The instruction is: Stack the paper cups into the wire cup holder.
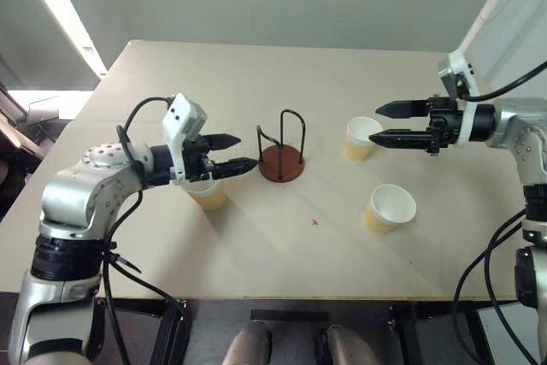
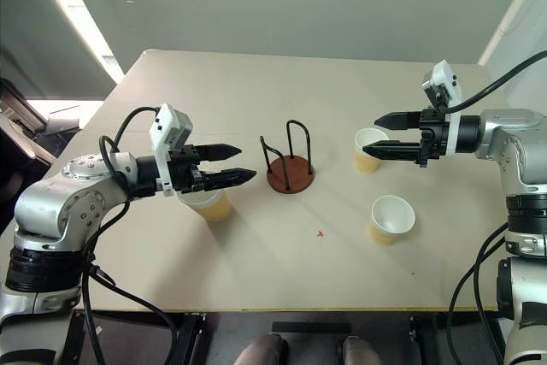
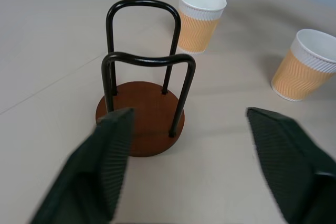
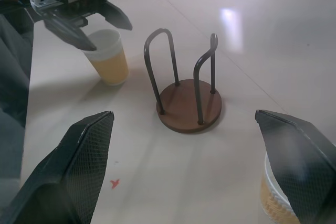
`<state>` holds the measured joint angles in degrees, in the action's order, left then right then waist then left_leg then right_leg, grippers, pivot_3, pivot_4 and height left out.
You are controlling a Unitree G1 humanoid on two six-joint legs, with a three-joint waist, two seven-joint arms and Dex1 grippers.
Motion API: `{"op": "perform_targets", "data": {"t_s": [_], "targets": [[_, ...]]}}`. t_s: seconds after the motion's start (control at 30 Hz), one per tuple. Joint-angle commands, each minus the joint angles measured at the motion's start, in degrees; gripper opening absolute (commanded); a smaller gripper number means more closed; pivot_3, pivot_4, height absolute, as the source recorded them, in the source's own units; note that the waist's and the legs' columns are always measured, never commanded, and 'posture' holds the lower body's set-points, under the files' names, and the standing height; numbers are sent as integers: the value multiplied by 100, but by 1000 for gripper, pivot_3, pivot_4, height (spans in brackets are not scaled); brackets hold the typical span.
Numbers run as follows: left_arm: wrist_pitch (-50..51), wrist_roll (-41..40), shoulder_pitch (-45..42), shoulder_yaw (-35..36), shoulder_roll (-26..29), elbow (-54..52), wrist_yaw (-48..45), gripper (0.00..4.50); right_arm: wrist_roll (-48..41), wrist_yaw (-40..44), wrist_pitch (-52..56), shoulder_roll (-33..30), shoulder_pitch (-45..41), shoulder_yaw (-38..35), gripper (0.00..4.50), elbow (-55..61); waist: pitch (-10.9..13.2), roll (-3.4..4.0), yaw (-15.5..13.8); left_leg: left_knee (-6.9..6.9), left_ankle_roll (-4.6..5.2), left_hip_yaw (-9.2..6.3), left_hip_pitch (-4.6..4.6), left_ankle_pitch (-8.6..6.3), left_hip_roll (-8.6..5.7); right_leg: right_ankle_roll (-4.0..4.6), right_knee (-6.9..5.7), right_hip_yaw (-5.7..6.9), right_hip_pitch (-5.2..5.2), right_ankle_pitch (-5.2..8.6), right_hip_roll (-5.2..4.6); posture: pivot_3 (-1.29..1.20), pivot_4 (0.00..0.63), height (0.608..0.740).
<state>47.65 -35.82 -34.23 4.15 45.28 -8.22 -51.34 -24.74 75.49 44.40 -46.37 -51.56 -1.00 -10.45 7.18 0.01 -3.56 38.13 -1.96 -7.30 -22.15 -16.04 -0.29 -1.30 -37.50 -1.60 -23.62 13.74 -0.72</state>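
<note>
Nearest to me on the pale table (image 1: 282, 254) stands one of the paper cups (image 1: 391, 208), upright on my right side with its white inside showing. A tiny red speck (image 1: 314, 222) lies on the bare surface between that cup and the middle. My left fingers (image 1: 235, 152) are spread wide and hold nothing; they hover just above a second cup (image 1: 208, 193), pointing toward the wire cup holder (image 1: 281, 162). The holder stands at the middle of the table, its reddish-brown disc flat and its two black wire loops upright, with nothing inside them. My right fingers (image 1: 384, 122) are also released and empty, pointing inward toward the holder, their tips over the third cup (image 1: 361, 138), which stands upright to the right of the holder. All three cups stand apart from each other and from the holder.
</note>
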Motion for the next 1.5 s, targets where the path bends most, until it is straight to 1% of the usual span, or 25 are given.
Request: {"op": "perform_targets", "data": {"t_s": [0.03, 0.17, 0.37, 0.53, 0.67, 0.9, 1.17, 1.5], "targets": [[-58, 47, -183, 18, 71, 16, -105, 4461, -115, -31, 7, -114, -40, -81, 4500, 214, 0, 0, 0, 0, 0, 0, 0, 0, 0, 0, 0, 0, 0, 0, 0, 0, 150, 740], [-211, 262, -210, -81, 50, 80, -67, 4461, -119, -51, -2, -112, -34, -80, 4500, 220, 0, 0, 0, 0, 0, 0, 0, 0, 0, 0, 1, 0, 0, 0, 0, 0, 150, 740], [-150, 164, -38, -163, 97, -196, -361, 4461, -203, -29, 61, -133, -33, -108, 4500, 310, 0, 0, 0, 0, 0, 0, 0, 0, 1, 0, 1, 0, 0, 0, 1, 0, 150, 740], [-137, 202, 42, -260, 102, -255, -472, 4461, -333, -43, 347, -166, -46, -135, 4500, 330, 0, 0, 0, 0, 1, 0, 0, 0, 1, 0, 5, 0, 0, 0, 1, 0, 150, 740], [-199, 321, -61, -389, -4, -178, -416, 4461, -235, -159, 186, -161, -20, -83, 4500, 359, 0, 0, -1, 0, 1, -1, 0, 0, 1, 0, 28, 0, 0, 0, 1, 0, 150, 740], [-511, 779, -315, -689, -267, 178, -250, 4461, -267, -237, 160, -156, 24, -91, 4500, 385, 0, 0, -1, 1, 1, 0, 0, 0, 1, 0, 28, 0, 0, 0, 0, 0, 150, 740], [-851, 1266, -783, -971, -842, 789, 5, 4461, -301, -284, 197, -224, 89, -112, 4500, 493, 0, 0, -11, 3, 1, 1, -3, 0, 2, -2, 25, 0, 1, -1, 0, 0, 150, 740], [-952, 1481, -969, -1235, -1290, 1054, -103, 4461, -391, -295, 282, -273, 181, -123, 4500, 705, 0, 0, -12, 3, 2, 2, -6, 0, 3, -3, 20, 0, 2, -2, 2, 0, 150, 740]]}}
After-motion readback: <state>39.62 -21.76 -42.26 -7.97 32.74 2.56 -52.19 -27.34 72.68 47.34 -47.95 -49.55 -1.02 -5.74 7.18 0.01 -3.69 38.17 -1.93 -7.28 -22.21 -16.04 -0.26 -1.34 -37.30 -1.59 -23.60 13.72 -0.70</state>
